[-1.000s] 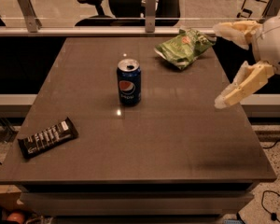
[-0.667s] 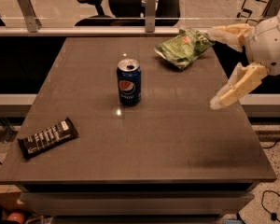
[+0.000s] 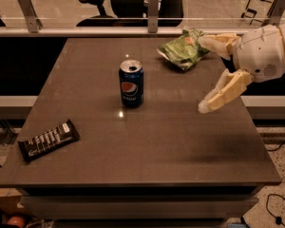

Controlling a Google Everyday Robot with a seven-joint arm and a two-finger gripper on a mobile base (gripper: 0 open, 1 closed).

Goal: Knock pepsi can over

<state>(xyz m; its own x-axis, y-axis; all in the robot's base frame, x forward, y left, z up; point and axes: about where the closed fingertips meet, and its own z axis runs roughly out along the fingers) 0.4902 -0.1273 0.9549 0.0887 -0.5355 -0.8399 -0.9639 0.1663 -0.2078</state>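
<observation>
The pepsi can [image 3: 131,83] stands upright near the middle of the dark table [image 3: 147,146], blue with the round logo facing me and a silver top. My gripper [image 3: 203,74] comes in from the right edge, above the table's right side, well to the right of the can and not touching it. Its two cream fingers are spread wide apart, one finger [image 3: 219,42] by the chip bag and the other finger [image 3: 223,93] lower and nearer me. It holds nothing.
A green chip bag [image 3: 182,49] lies at the back of the table, just left of the upper finger. A flat black candy bar [image 3: 48,139] lies near the front left corner. A rail and office chairs stand behind the table.
The gripper has moved left, closer to the can. The can, bag and candy bar have not moved.
</observation>
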